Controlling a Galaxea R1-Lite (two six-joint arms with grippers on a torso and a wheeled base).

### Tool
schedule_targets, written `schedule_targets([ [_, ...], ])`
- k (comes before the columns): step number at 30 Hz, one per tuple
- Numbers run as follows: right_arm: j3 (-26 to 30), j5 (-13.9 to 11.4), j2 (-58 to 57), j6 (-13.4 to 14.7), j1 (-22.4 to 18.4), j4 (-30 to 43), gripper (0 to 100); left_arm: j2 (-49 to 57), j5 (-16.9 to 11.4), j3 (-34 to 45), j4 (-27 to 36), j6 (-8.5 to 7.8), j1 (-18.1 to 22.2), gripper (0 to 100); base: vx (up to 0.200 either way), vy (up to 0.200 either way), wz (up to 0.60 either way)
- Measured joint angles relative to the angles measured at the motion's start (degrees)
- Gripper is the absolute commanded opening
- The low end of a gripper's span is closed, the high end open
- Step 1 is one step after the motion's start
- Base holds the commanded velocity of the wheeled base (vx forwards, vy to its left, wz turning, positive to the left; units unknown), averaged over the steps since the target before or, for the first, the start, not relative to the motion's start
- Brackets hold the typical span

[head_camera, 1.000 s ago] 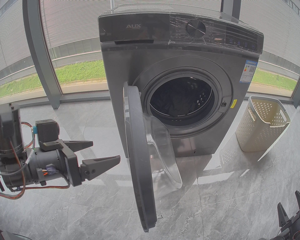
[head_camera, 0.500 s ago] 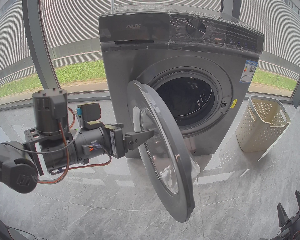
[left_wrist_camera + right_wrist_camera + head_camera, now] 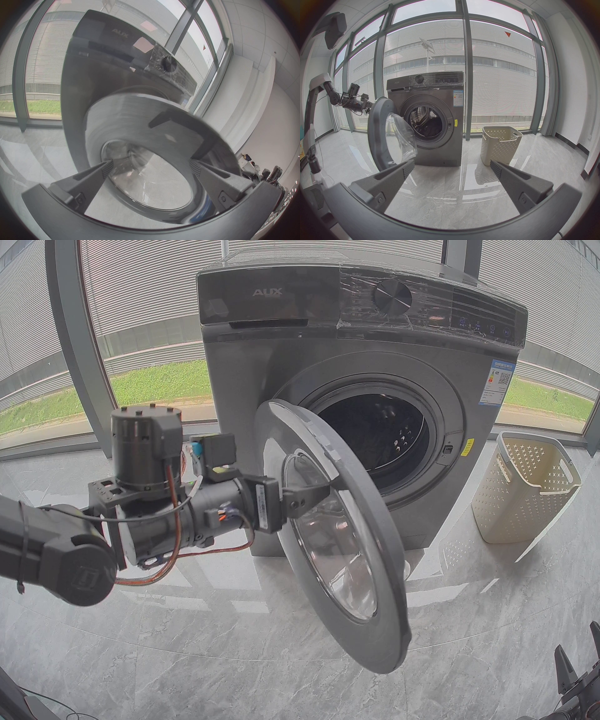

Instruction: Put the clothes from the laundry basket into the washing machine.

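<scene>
The grey front-loading washing machine (image 3: 269, 365) fills the middle and top of the head view. Its round grey door with a clear glass bowl (image 3: 381, 615) stands about half shut, swung out toward the lower middle of the frame. The left gripper (image 3: 312, 496) sits at middle left with its fingers spread. Its tips are against the door's outer face near the edge of the glass, seemingly touching it. The cream perforated plastic laundry basket (image 3: 500, 502) at middle right looks empty, and a dark heap, probably the clothes (image 3: 432, 126), lies low in the drum. The loading therefore seems done, and the step in hand is most likely shutting the door. To do that well, the push should follow the door's arc around its hinge on the left side of the opening. The contact is better placed on the solid grey rim than on the glass, where a fingertip may slide. The door must go fully home so that it meets the small latch slot (image 3: 447, 449) on the right of the opening. No cloth should hang over the lip. The right gripper (image 3: 450, 165), also spread and holding nothing, is low at the lower right corner, well apart from the door.
</scene>
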State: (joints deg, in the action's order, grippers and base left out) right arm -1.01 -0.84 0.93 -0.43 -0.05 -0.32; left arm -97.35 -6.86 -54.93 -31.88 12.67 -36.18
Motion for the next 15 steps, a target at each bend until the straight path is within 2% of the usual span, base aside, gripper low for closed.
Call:
schedule_targets([
  [6,0.0,0.0,0.0,0.0,0.0,0.0,100,-3.9,2.0,-5.3,-0.2,0.38,-0.8,100,0.000,0.000,0.00],
  [15,0.0,0.0,0.0,0.0,0.0,0.0,100,-6.8,2.1,-8.9,0.5,0.27,-1.1,100,0.000,0.000,0.00],
])
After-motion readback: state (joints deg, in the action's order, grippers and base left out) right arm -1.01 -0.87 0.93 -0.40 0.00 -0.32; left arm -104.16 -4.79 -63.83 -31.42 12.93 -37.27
